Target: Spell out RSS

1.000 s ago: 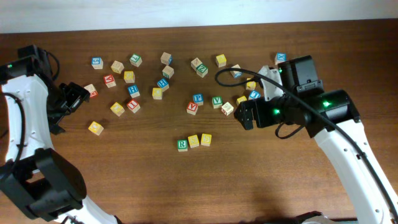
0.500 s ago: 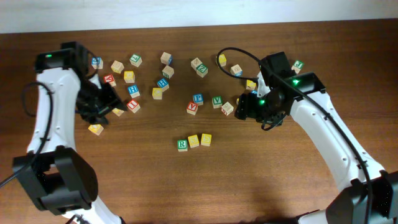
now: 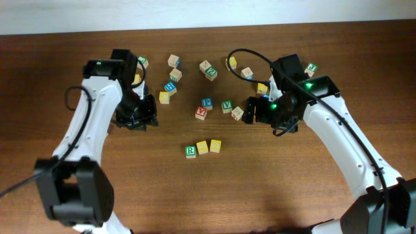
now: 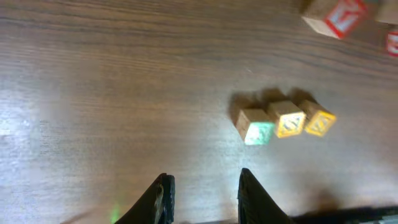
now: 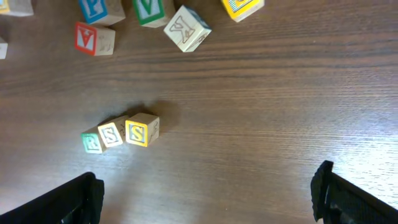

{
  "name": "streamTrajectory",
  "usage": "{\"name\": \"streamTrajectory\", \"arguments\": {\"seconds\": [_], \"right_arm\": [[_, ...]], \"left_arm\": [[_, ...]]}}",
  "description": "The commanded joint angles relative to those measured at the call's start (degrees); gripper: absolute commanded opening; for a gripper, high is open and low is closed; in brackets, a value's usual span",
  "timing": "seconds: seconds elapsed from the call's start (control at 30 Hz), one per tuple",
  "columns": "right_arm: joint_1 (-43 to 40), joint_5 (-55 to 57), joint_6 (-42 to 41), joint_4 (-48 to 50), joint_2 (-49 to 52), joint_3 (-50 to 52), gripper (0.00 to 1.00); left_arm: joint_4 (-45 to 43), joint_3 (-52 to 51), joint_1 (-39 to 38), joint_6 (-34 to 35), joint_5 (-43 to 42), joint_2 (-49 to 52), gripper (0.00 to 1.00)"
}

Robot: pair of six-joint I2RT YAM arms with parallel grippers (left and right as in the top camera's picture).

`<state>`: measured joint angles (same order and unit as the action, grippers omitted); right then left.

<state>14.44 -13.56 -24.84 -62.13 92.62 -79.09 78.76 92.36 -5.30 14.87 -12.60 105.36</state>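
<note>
The three RSS cubes lie side by side in a slightly slanted row near the table's middle: the green R cube (image 3: 190, 151) (image 4: 255, 126) (image 5: 92, 142), then one yellow S cube (image 3: 203, 147) (image 4: 287, 118) (image 5: 112, 135), then the other (image 3: 215, 145) (image 4: 319, 121) (image 5: 142, 130). My left gripper (image 3: 143, 118) (image 4: 205, 194) hovers over bare wood up and left of the row. Its jaws are narrowed but still apart, with nothing between them. My right gripper (image 3: 249, 112) (image 5: 208, 193) stands wide open and empty, up and right of the row.
Loose letter cubes lie above the row: a red A (image 3: 201, 113), a blue cube (image 3: 207, 103), a green V (image 3: 227, 105) and a beige cube (image 3: 238, 113) close to my right gripper. More cubes scatter along the back. A black cable (image 3: 237, 55) loops over the right arm.
My left arm has swung from the table's left edge toward the middle, and its jaws have narrowed. My right arm shifted left, then held still. The RSS row has not moved.
</note>
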Motion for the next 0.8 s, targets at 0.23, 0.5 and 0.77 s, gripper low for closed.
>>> {"name": "streamTrajectory", "arguments": {"seconds": [0.23, 0.5, 0.77], "right_arm": [[-0.2, 2.0, -3.0, 2.8, 1.8, -0.7, 0.98], [-0.2, -1.9, -3.1, 2.5, 8.0, -0.7, 0.63], [0.6, -1.4, -3.2, 3.0, 8.3, -0.5, 0.12]], "left_arm": [[8.0, -6.3, 0.0, -2.6, 2.1, -12.6, 0.18], [-6.0, -23.6, 0.0, 0.8, -1.6, -12.5, 0.12], [-11.9, -26.9, -8.8, 7.1, 4.1, -12.5, 0.06]]}}
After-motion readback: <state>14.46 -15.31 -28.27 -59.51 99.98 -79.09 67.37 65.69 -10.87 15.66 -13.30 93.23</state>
